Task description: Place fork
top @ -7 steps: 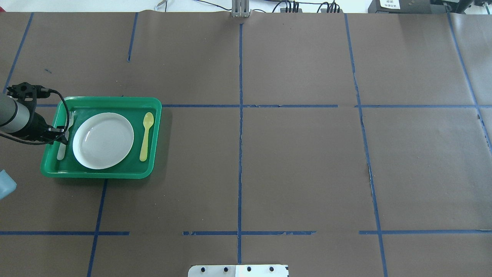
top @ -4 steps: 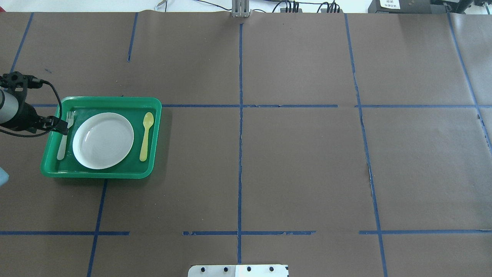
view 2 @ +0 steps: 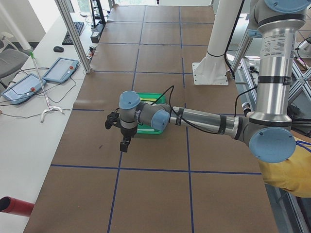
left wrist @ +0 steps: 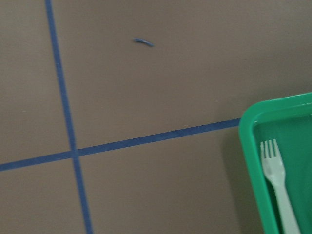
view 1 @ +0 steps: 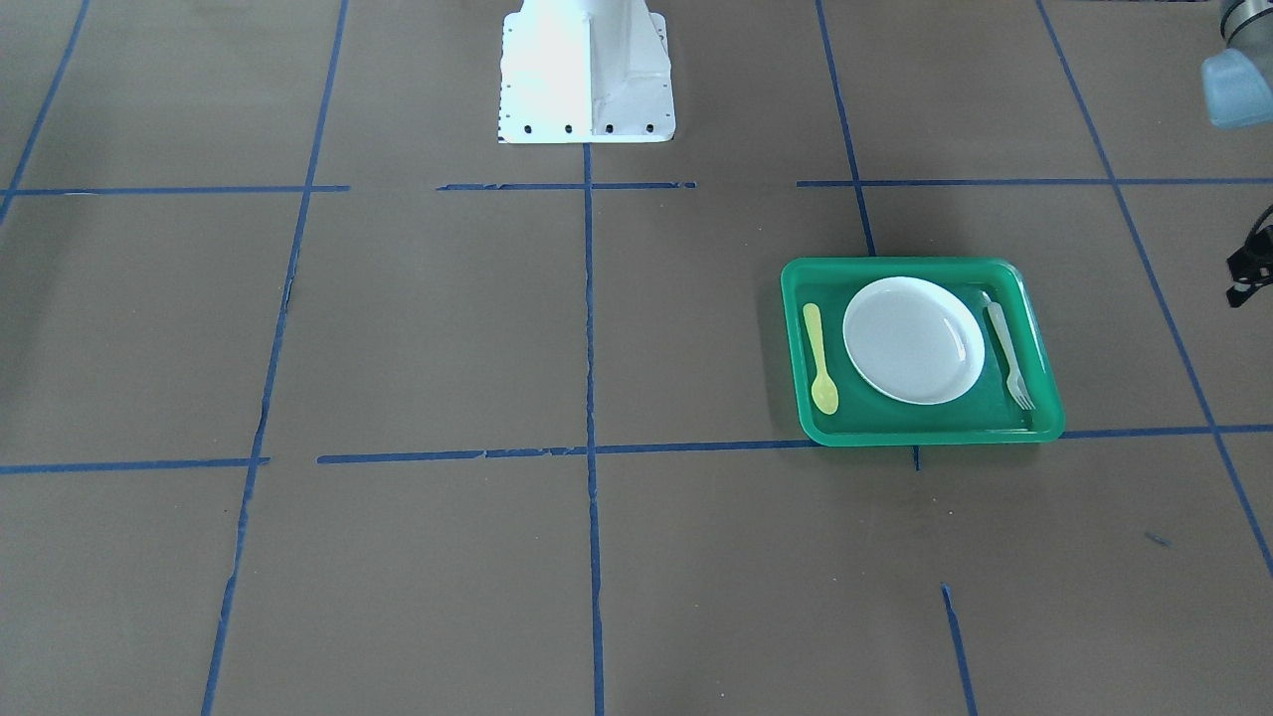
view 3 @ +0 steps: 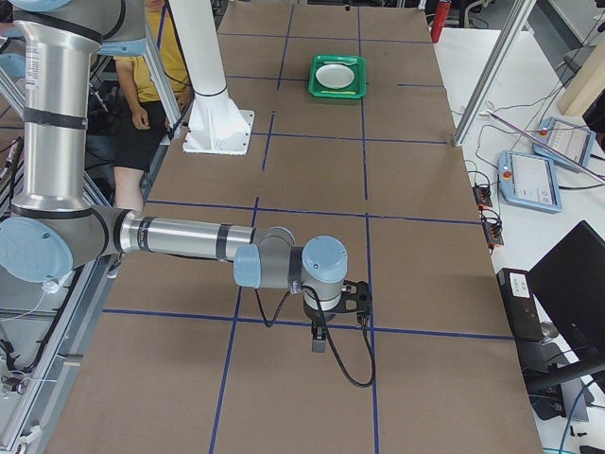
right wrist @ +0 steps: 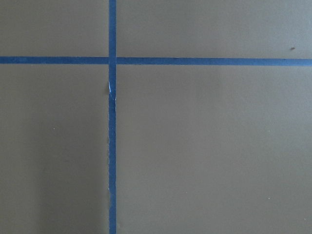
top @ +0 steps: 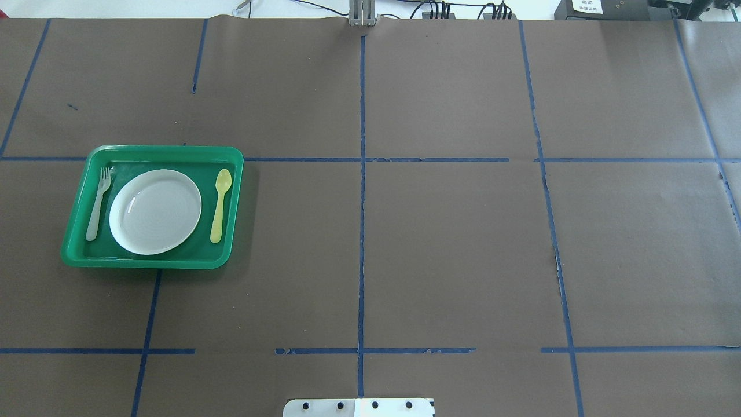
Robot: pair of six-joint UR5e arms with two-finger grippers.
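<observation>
The small pale translucent plastic fork (top: 97, 202) lies flat in the green rectangular plastic tray (top: 162, 149), just left of the round white plate (top: 155, 211), with its tines far and its handle near. The left pincer (view 2: 124, 146) hangs left of the tray, far nearer than the right pincer (view 3: 319, 340). I cannot tell the spread of either pincer.

1. One fork (top: 97, 204), of pale plastic.
2. One yellow spoon (top: 220, 204).
3. One white plate (top: 155, 211).
4. One green tray (top: 145, 262).
5. Two robot arms: the left arm (view 2: 204, 119) and the right arm (view 3: 180, 236).
</observation>
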